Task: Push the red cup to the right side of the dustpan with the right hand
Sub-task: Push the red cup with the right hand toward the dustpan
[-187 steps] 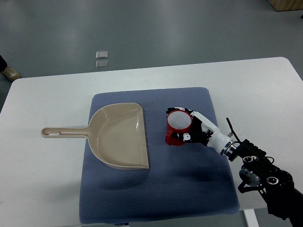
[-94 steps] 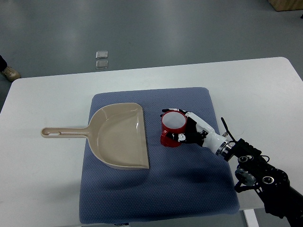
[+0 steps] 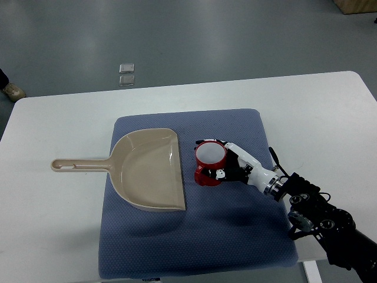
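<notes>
A red cup [image 3: 210, 163] with a white inside stands upright on the blue mat [image 3: 194, 247], a short gap right of the beige dustpan [image 3: 147, 171]. The dustpan's handle [image 3: 76, 164] points left. My right hand [image 3: 227, 167] comes in from the lower right. Its fingers are curled around the cup's right side, touching it. The left arm does not show.
The mat lies on a white table [image 3: 59, 236]. The table's far edge runs along the top, and the grey floor lies beyond it. A shoe [image 3: 12, 91] shows at the far left edge. Two small clear squares [image 3: 126, 73] lie on the floor.
My right hand and the red cup have moved left together across the mat, closer to the dustpan's right edge. The dustpan has not moved.
</notes>
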Controlling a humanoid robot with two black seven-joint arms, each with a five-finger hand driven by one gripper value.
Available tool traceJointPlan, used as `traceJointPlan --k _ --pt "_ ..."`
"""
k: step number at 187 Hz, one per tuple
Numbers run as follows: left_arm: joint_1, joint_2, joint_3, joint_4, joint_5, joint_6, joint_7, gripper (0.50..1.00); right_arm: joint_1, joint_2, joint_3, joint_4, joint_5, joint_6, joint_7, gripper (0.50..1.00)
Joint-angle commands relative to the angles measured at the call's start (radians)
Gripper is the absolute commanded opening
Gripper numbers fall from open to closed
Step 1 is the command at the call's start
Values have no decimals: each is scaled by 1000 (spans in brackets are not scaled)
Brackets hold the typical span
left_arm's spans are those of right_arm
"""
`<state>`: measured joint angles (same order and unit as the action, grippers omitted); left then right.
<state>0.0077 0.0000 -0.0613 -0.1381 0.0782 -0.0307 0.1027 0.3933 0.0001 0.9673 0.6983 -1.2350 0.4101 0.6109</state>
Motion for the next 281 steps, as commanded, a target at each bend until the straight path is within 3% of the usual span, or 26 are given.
traceJointPlan --k 1,281 --pt "0 0 0 0 0 0 0 1000 1 0 -1 0 2 0 0 780" --pt "0 0 0 0 0 0 0 1000 42 0 -90 30 12 -48 0 780"
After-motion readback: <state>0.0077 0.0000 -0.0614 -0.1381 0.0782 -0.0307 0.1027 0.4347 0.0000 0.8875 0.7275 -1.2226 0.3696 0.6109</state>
